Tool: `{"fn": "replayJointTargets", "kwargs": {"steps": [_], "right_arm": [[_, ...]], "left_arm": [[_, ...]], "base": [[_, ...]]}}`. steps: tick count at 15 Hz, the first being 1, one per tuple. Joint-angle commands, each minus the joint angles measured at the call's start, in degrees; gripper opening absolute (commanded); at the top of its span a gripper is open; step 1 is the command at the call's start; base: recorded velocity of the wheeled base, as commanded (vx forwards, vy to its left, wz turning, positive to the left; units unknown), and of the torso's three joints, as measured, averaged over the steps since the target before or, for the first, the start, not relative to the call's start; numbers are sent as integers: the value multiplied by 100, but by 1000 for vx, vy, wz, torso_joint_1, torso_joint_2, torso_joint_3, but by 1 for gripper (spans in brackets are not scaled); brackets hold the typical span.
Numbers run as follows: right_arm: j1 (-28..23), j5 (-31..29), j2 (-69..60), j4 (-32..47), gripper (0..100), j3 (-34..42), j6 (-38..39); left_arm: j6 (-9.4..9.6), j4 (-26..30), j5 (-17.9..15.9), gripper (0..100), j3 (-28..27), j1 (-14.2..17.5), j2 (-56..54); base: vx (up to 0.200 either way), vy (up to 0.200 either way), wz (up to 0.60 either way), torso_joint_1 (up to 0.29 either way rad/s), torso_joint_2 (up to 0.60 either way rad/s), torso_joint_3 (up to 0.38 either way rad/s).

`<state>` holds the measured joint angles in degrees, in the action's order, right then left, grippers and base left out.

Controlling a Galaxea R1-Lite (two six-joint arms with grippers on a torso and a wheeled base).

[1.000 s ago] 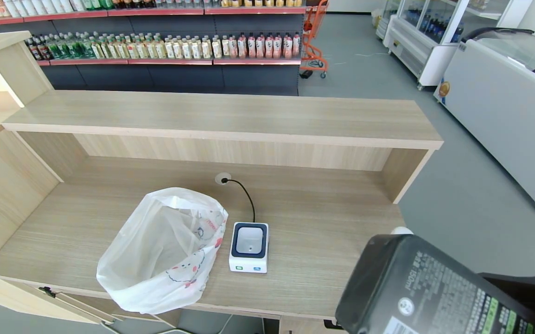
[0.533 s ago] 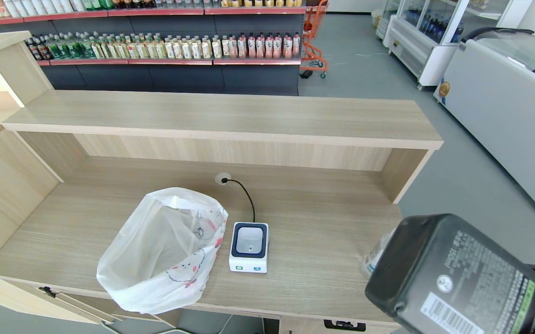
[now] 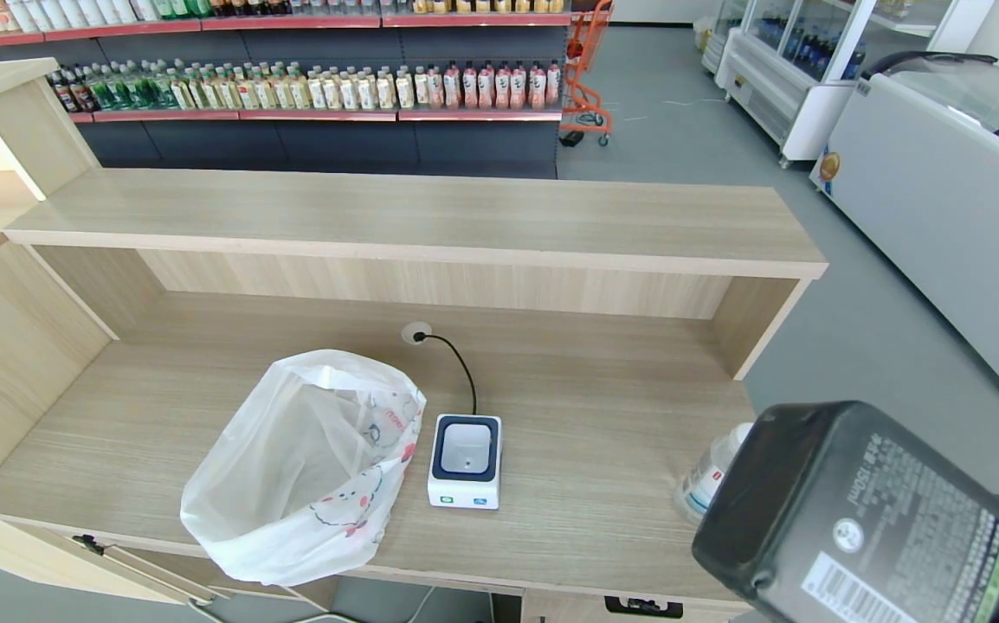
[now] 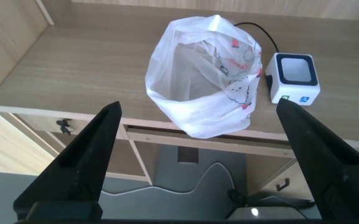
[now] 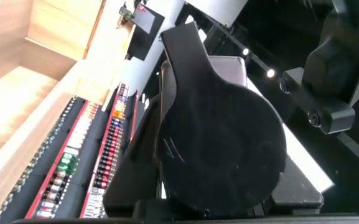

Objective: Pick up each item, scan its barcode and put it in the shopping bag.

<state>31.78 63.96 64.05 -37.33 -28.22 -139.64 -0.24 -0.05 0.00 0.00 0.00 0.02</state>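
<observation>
Scanning step: a black pack (image 3: 872, 519) hangs near right, off the counter (image 3: 595, 389), barcode showing. The right claw (image 5: 219, 186) seems clamped on it. The left claw (image 4: 198, 107) is spread and empty. Next, the barcode must face the scanner (image 3: 465, 459), beside the bag (image 3: 309, 459).

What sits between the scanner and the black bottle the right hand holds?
Head view: bare counter, then a small white-capped clear bottle standing just beside the black bottle.
</observation>
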Motion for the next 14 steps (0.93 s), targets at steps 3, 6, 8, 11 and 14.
{"fn": "replayJointTargets", "kwargs": {"steps": [3, 6, 8, 11, 14], "right_arm": [[4, 108, 20, -3, 0, 10, -1], [12, 108, 11, -3, 0, 10, -1], [12, 90, 20, 6, 0, 10, -10], [-489, -930, 178, 797, 0, -342, 2292], [-1332, -3408, -402, 1096, 0, -474, 5606]], "left_arm": [[-2, 5, 0, 100, 0, 0, -2], [-2, 5, 0, 100, 0, 0, -2], [-2, 5, 0, 100, 0, 0, -2], [-2, -4, 0, 100, 0, 0, -2], [-2, -4, 0, 100, 0, 0, -2]], "base": [[0, 0, 0, 0, 0, 0], [0, 0, 0, 0, 0, 0], [0, 0, 0, 0, 0, 0], [0, 0, 0, 0, 0, 0], [0, 0, 0, 0, 0, 0]]}}
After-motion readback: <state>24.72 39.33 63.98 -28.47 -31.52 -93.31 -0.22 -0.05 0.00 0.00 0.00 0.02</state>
